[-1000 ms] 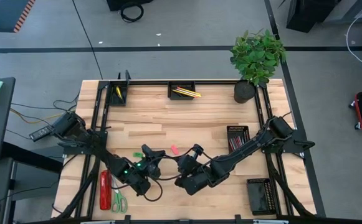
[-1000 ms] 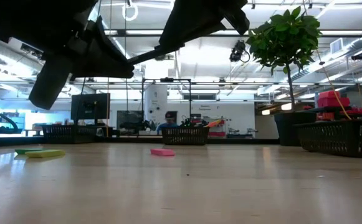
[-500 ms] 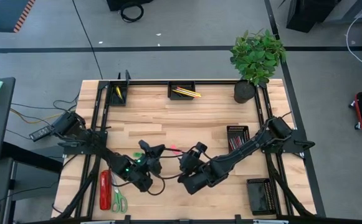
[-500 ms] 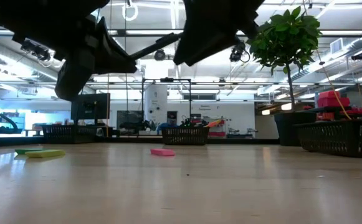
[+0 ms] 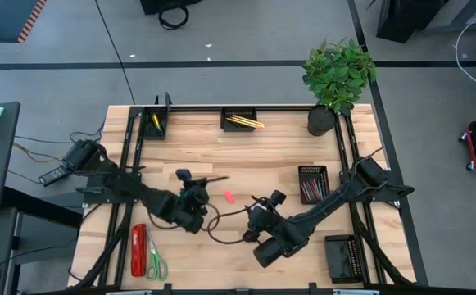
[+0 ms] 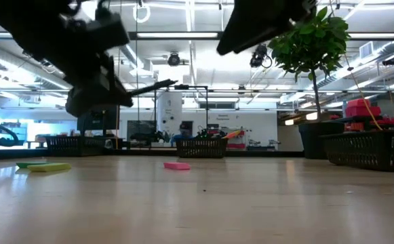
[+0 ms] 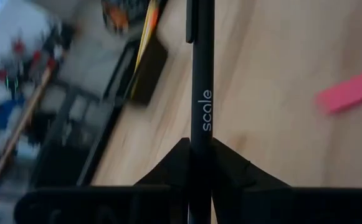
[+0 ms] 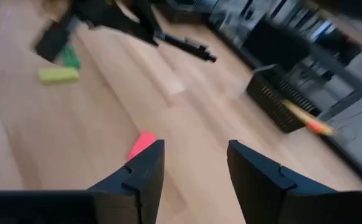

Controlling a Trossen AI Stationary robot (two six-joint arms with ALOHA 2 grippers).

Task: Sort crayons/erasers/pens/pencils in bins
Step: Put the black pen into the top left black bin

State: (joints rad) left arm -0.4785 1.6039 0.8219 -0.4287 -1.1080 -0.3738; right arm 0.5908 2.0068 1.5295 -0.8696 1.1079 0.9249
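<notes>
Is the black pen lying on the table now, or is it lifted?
Lifted. The left gripper is shut on the black pen, and in the low view it hangs well above the table.

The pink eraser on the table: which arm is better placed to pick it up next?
Probably the right. The right gripper is open and empty, facing the pink eraser, while the left gripper is shut on a black pen.
</notes>
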